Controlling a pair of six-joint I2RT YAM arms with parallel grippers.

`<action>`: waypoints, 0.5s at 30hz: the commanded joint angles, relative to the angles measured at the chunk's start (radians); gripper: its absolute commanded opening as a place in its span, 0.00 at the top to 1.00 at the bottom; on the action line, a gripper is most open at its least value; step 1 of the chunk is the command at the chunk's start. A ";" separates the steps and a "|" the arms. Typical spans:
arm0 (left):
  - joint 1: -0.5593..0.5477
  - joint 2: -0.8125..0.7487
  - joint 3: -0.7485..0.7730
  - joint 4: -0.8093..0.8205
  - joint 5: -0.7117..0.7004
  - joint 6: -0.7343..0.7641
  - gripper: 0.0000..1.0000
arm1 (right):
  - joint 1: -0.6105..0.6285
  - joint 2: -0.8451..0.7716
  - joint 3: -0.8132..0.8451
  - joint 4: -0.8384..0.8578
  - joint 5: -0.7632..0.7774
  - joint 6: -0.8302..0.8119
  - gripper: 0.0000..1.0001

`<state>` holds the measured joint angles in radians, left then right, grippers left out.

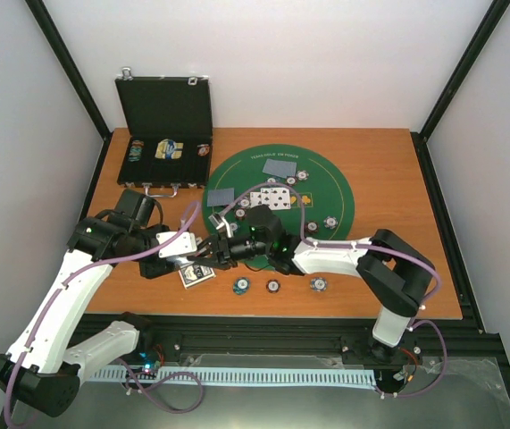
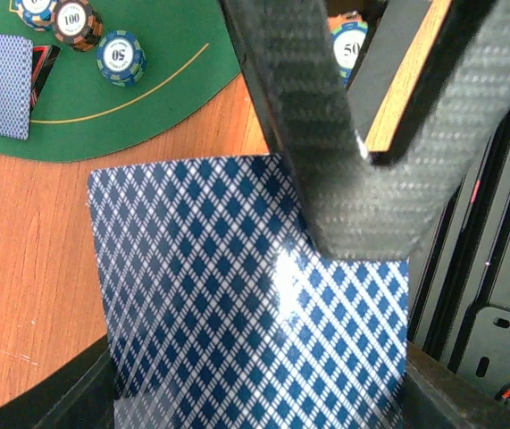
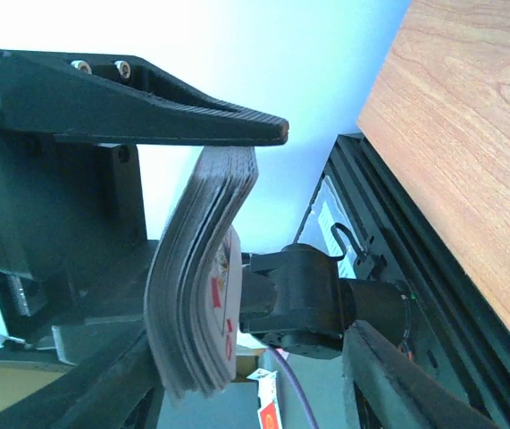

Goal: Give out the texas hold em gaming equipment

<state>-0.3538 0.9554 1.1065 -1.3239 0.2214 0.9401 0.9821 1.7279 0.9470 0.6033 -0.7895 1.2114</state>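
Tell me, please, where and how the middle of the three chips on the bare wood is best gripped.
Grip the middle chip by its rim, coming straight down: it lies flat, so only the edge offers purchase. Probably set the jaws near and far, since the left chip and right chip flank it.

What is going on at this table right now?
The left gripper holds a deck of cards, blue back showing, near the front edge. The right gripper reaches over it, seemingly to draw a card off. Several cards and chips already lie on the green mat; three more chips sit on the wooden table.
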 commanded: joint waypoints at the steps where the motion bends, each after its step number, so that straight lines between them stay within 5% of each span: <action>1: -0.001 -0.012 0.023 -0.011 0.035 0.000 0.84 | 0.009 0.064 0.048 0.053 -0.007 0.050 0.46; 15: -0.001 -0.023 0.020 -0.016 0.026 0.006 0.84 | -0.022 0.136 0.046 0.034 -0.002 0.085 0.55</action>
<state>-0.3538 0.9550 1.1061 -1.3392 0.2031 0.9401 0.9936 1.8450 1.0267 0.7074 -0.8341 1.2892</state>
